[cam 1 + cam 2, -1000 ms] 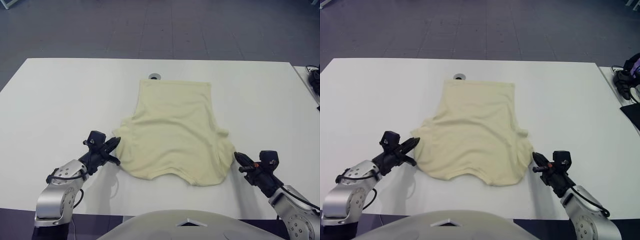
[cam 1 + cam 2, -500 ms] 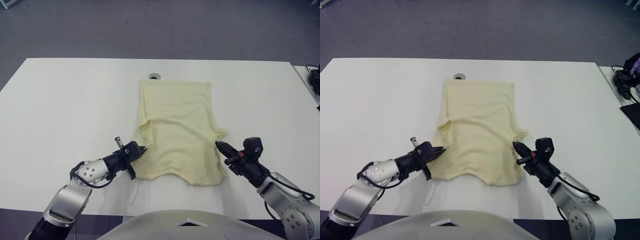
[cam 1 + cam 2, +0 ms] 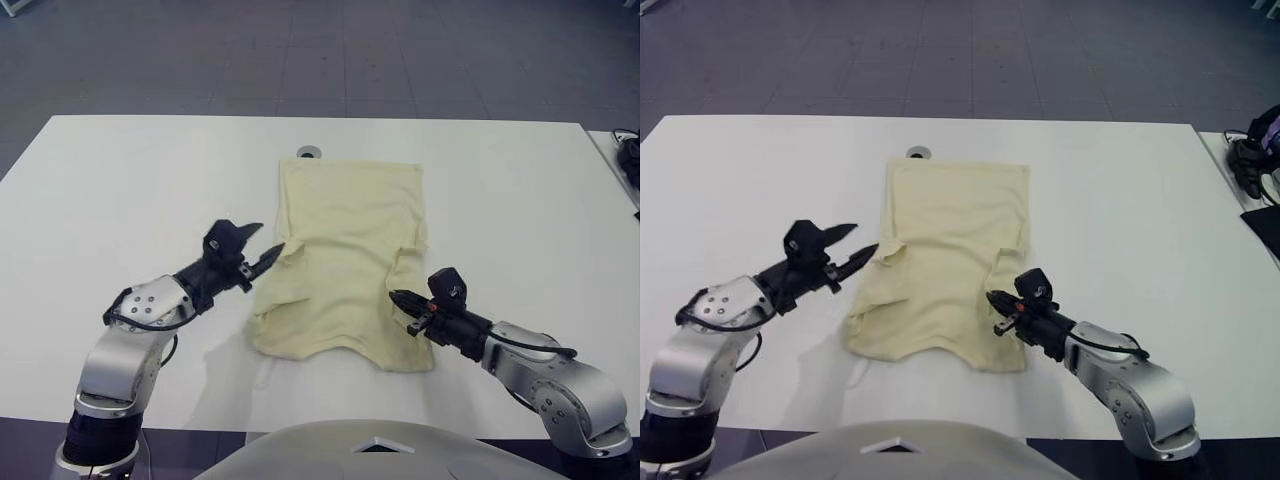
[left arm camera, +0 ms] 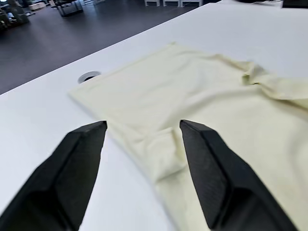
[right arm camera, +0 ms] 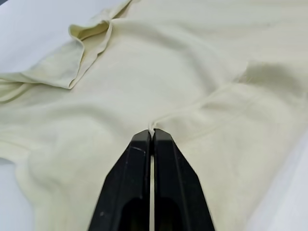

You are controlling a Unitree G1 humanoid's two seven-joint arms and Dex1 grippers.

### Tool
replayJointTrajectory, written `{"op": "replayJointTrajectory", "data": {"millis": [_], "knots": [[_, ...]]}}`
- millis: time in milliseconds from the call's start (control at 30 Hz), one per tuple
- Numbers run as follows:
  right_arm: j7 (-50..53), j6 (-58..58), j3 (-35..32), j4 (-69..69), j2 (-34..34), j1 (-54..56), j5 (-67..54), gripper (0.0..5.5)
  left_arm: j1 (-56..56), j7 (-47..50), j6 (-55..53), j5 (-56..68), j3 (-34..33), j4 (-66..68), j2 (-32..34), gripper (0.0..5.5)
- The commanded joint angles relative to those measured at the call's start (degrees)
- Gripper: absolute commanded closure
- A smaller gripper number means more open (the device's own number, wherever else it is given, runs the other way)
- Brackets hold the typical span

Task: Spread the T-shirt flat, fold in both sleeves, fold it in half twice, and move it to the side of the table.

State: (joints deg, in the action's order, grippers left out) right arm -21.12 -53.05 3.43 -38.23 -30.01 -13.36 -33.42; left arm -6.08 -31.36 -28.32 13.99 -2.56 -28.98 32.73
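Here, left jaws gape wide, empty; right jaws pinch the T-shirt (image 3: 350,230).

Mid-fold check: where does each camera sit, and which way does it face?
Eye views: on the head, facing forward and down at the T-shirt on the table; both arms, left gripper and right gripper, show.
Left wrist view: on that wrist, facing past its open fingers over the T-shirt toward the cable hole.
Right wrist view: on that wrist, facing along its shut fingers onto the T-shirt.
Shared: the T-shirt.
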Motion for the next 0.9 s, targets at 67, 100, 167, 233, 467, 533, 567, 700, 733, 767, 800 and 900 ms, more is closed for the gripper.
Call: {"op": "replayJointTrajectory", "data": {"millis": [67, 100, 167, 233, 467, 533, 567, 700, 733, 767, 800, 900], "knots": [[0.3, -1.3, 0.8, 0.0, 0.4, 2.0, 0.2, 4.99, -3.5, -1.6, 4.2, -3.7, 0.5, 1.5, 3.0, 1.79], [0.3, -1.8, 0.1, -1.0, 0.4, 2.3, -0.7, 4.89, -4.6, -2.2, 5.6, -4.6, 0.8, 1.6, 3.7, 1.69], [0.2, -3.2, -1.8, -3.5, 0.0, 2.6, -2.7, 4.56, -6.5, -3.3, 8.7, -6.5, 1.3, 1.8, 5.1, 1.35], [-0.5, -5.6, -4.2, -6.7, -1.2, 2.4, -6.1, 4.22, -8.4, -4.5, 13.5, -9.1, 2.0, 2.7, 6.7, 0.99], [-1.9, -7.8, -13.5, -9.0, -7.0, 4.0, -10.5, 3.13, -13.2, -5.7, 25.9, -14.9, 3.4, 9.6, 8.3, 0.10], [-3.2, -4.9, -13.4, -7.2, -10.0, 2.2, -6.6, 2.78, -15.1, -5.9, 27.9, -16.1, 3.8, 10.0, 8.3, 0.10], [-4.1, -3.3, -12.7, -6.6, -11.4, 0.5, -4.7, 2.67, -16.2, -5.8, 28.8, -16.9, 4.0, 10.0, 8.4, 0.10], [-7.3, 3.1, -8.6, -5.7, -15.1, -6.4, 2.4, 2.10, -19.9, -5.2, 33.6, -21.5, 5.1, 10.7, 9.6, 0.10], [-7.9, 4.7, -7.4, -5.7, -16.0, -8.0, 4.2, 1.91, -20.7, -4.8, 34.8, -22.9, 5.5, 10.9, 9.9, 0.10], [-8.5, 6.5, -6.1, -5.5, -17.2, -9.4, 6.5, 1.79, -21.2, -4.4, 35.8, -24.0, 5.8, 11.1, 10.1, 0.10], [-9.1, 8.6, -4.6, -5.0, -18.4, -10.7, 9.1, 1.61, -21.6, -3.9, 36.7, -25.3, 6.3, 11.4, 10.4, 0.10], [-8.8, 15.9, 0.5, -1.3, -21.9, -13.1, 19.3, 1.21, -21.9, -2.7, 39.2, -29.1, 7.5, 12.4, 11.0, 0.10]]}}
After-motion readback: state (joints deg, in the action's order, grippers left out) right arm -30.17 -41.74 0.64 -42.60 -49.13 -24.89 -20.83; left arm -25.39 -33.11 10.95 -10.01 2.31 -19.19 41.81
